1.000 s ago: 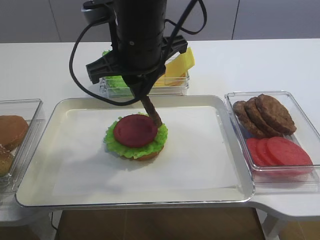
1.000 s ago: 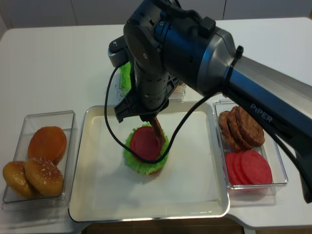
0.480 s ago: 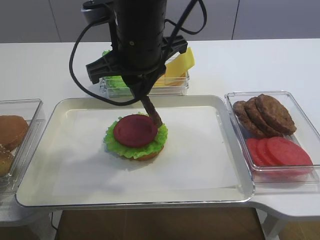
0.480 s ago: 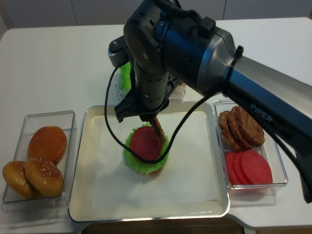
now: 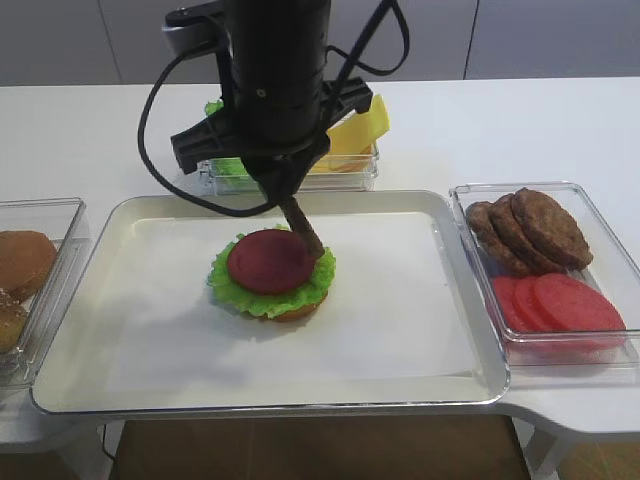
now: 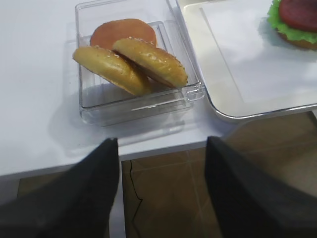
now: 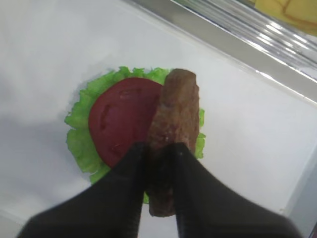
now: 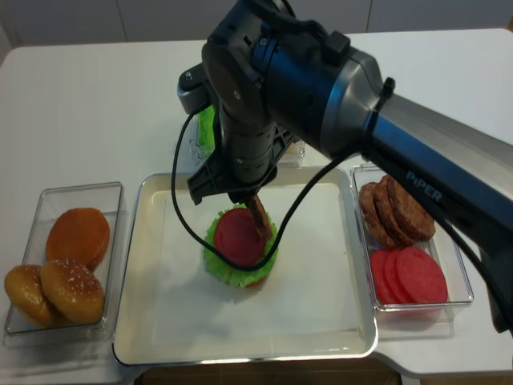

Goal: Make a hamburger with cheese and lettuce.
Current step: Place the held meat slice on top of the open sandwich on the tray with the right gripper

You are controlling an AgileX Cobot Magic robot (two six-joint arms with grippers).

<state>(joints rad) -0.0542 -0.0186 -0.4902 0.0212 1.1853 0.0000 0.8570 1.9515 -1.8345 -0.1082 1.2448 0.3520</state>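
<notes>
The right gripper (image 7: 157, 153) pinches a brown patty (image 7: 174, 119) edge-on between its narrow fingers (image 7: 130, 163), its long axis running from 6 to 12 o'clock in the wrist view, tilted over the hamburger (image 5: 271, 272), which sits mid-tray (image 5: 150, 215). At the tray's 3 o'clock a clear bin (image 5: 470, 195) holds patties and tomato slices (image 5: 560, 305); at 9 o'clock another holds buns (image 6: 131, 57). The left gripper's (image 6: 161, 191) fingers stand wide, empty.
</notes>
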